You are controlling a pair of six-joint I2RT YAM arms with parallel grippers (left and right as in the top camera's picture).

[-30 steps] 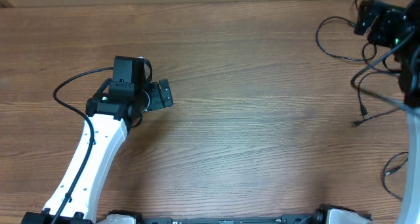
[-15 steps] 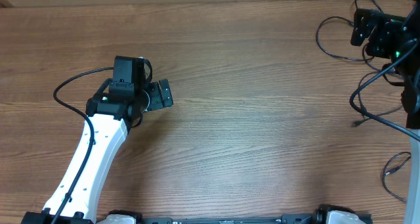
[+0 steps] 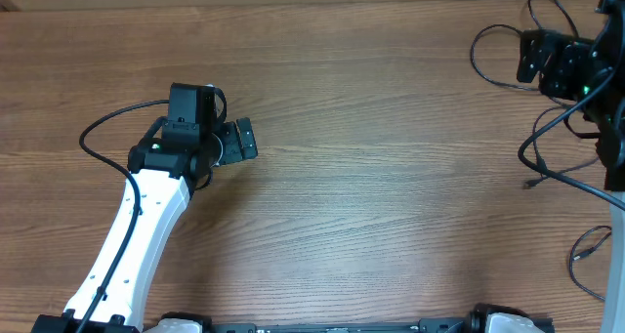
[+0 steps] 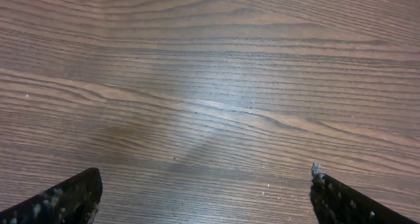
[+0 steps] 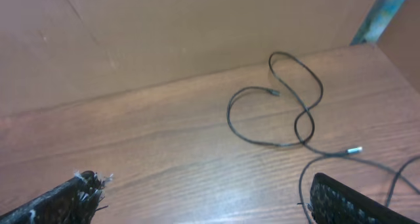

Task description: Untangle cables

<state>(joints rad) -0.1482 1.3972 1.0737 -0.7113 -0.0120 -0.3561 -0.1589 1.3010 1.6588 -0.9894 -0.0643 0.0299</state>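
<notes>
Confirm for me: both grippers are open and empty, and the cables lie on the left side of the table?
No: the cables lie on the right side of the table, by the right gripper, as the overhead view shows. Both it and the left gripper are open and empty.

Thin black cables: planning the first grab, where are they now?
The thin black cables lie at the wooden table's far right edge in the overhead view, looped just ahead of the open right claw, near the back wall.

Wood-grain table (image 3: 371, 196) carries thin black cables (image 5: 274, 91) along its right side.
</notes>
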